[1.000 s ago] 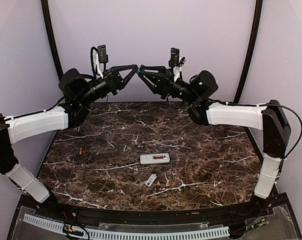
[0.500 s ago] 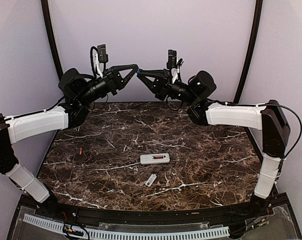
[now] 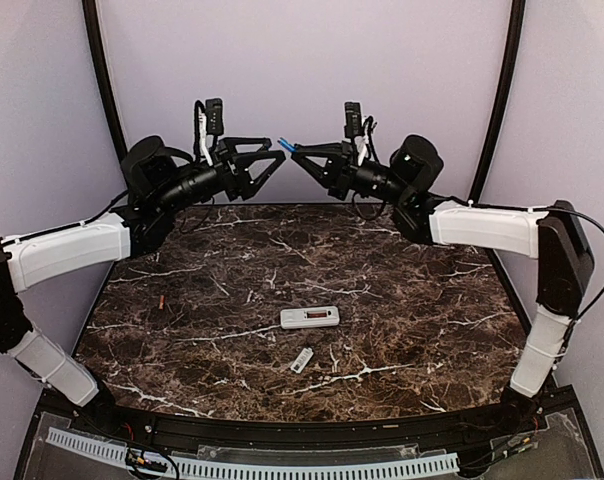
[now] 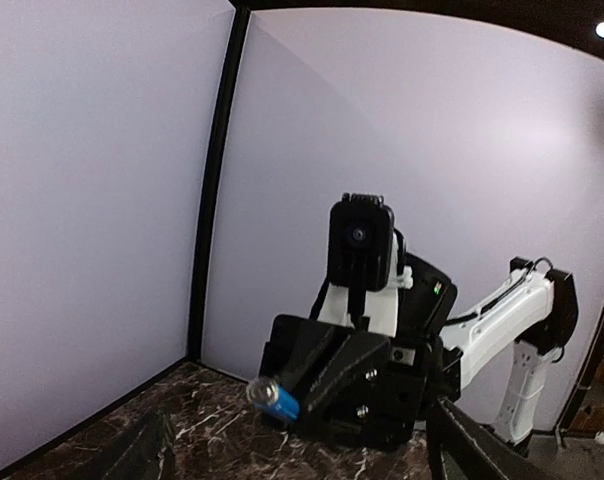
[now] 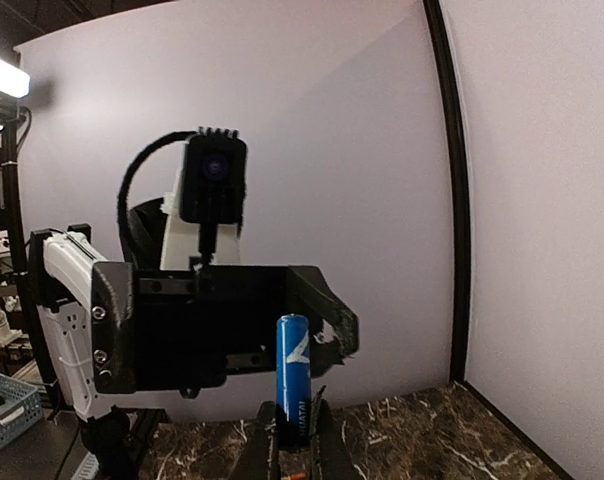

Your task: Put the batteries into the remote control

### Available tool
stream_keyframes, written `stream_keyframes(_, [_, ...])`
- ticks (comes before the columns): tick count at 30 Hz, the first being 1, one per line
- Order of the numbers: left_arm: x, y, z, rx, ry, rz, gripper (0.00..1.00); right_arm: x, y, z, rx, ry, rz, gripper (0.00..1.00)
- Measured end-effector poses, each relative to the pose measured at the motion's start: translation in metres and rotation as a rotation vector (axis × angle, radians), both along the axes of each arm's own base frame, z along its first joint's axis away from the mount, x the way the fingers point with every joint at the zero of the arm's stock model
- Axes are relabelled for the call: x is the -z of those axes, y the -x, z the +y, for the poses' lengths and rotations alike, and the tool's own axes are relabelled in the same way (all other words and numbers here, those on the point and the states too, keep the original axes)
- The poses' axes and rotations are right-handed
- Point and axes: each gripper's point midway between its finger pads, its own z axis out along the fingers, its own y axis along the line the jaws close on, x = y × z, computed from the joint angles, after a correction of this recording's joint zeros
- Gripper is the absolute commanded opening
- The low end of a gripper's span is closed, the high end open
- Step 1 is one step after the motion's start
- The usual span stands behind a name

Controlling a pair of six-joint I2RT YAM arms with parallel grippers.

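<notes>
Left end effector (image 3: 271, 167) has sprung wide open, empty, and is still close to the right end effector (image 3: 296, 154), which stays clamped tight. Down on the counter (image 3: 432, 330) the remote control (image 3: 310, 317) hasn't budged, lying mid-surface. The blue battery (image 3: 286, 145) now rides in the right tips alone.

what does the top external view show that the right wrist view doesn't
Only the top external view: the remote control lying on the marble table, with a small white loose piece just nearer the arm bases. Only the right wrist view: the white marking on the battery up close, and a blue basket off to one side beyond the table. Both: the blue battery clamped in the right gripper, held up facing the open left gripper.
</notes>
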Motion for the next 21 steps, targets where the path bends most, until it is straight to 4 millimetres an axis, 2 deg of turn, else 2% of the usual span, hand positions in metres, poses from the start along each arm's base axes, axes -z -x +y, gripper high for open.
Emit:
stream_keyframes(5, [0.028, 0.002, 0.010, -0.103, -0.234, -0.063, 0.82, 0.015, -0.046, -0.047, 0.146, 0.146, 0.113, 0.00])
stream_keyframes(8, [0.056, -0.001, 0.013, -0.133, -0.395, -0.086, 0.84, 0.028, -0.063, -0.073, 0.234, 0.229, 0.180, 0.00])
stream_keyframes(9, [0.071, -0.004, 0.012, -0.129, -0.460, -0.075, 0.85, 0.033, -0.067, -0.078, 0.254, 0.253, 0.204, 0.00])
stream_keyframes(11, [0.110, -0.011, 0.005, -0.096, -0.589, -0.037, 0.89, 0.048, -0.071, -0.089, 0.290, 0.308, 0.256, 0.00])
stream_keyframes(12, [0.135, -0.014, 0.000, -0.068, -0.659, -0.012, 0.91, 0.058, -0.072, -0.094, 0.300, 0.336, 0.281, 0.00])
stream_keyframes(15, [0.225, -0.017, -0.007, 0.035, -0.853, 0.118, 0.97, 0.090, -0.074, -0.102, 0.323, 0.411, 0.355, 0.00])
stream_keyframes(18, [0.306, -0.008, -0.004, 0.135, -1.018, 0.245, 0.99, 0.120, -0.071, -0.107, 0.328, 0.479, 0.421, 0.00])
stream_keyframes(21, [0.358, 0.003, 0.000, 0.210, -1.134, 0.310, 0.99, 0.135, -0.068, -0.109, 0.326, 0.515, 0.451, 0.00])
